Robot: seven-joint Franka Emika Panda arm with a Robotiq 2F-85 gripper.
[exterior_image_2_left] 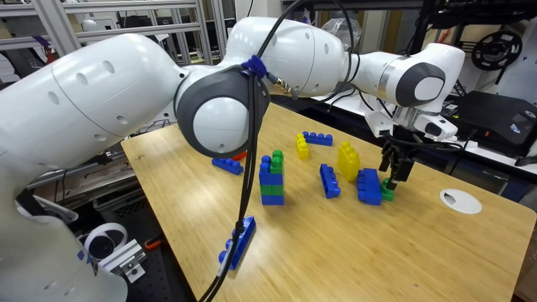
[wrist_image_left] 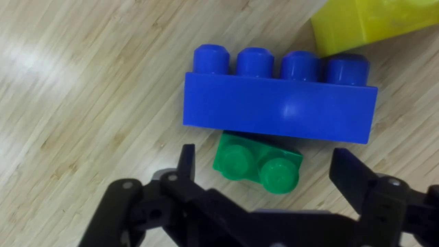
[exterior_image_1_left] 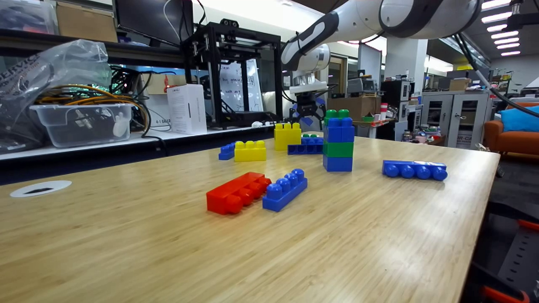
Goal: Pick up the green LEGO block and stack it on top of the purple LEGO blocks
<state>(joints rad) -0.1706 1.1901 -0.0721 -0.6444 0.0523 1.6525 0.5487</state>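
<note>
in the wrist view my claw [wrist_image_left: 263, 160] gapes from nine to three, the green block [wrist_image_left: 258, 164] between, its long axis skewed toward half past three. in an exterior view the purple blocks [exterior_image_2_left: 271, 179] stand well off, at the claw's nine.

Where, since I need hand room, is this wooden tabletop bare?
Both exterior views show bare foreground tabletop: before the red studded brick, and between the flat white disc and long blue plastic brick. Crowded: the small green studded brick beneath the open black gripper, near a chunky blue brick.
</note>
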